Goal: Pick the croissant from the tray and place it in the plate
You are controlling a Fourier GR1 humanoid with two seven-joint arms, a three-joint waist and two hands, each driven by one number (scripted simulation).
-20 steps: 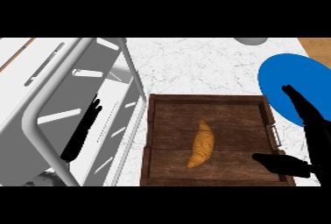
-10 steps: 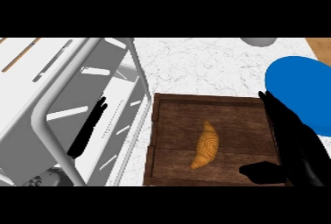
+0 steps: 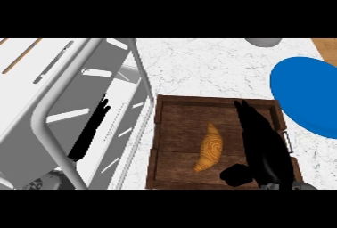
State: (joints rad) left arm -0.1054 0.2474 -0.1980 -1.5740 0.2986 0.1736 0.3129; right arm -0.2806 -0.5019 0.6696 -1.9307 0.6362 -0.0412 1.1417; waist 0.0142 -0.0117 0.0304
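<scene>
A golden curved croissant (image 3: pixel 208 148) lies in the middle of a dark wooden tray (image 3: pixel 178 115) on the marble counter. My right hand (image 3: pixel 263 147) hovers over the tray's right part, just right of the croissant, fingers straight and pointing away, thumb (image 3: pixel 234 173) sticking out low toward the croissant; it is open and holds nothing. The blue plate (image 3: pixel 306 95) sits at the right edge, beyond the tray's right rim. My left hand (image 3: pixel 91 131) shows at the left behind the dish rack's frame, fingers straight and up, resting open.
A white wire dish rack (image 3: pixel 72 102) fills the left side, its rail close to the tray's left rim. A grey round object (image 3: pixel 263 42) peeks in at the top right. Bare marble counter (image 3: pixel 204 67) lies behind the tray.
My right hand has moved left from over the plate's edge to above the tray's right part, closer to the croissant. The croissant and left hand have stayed put.
</scene>
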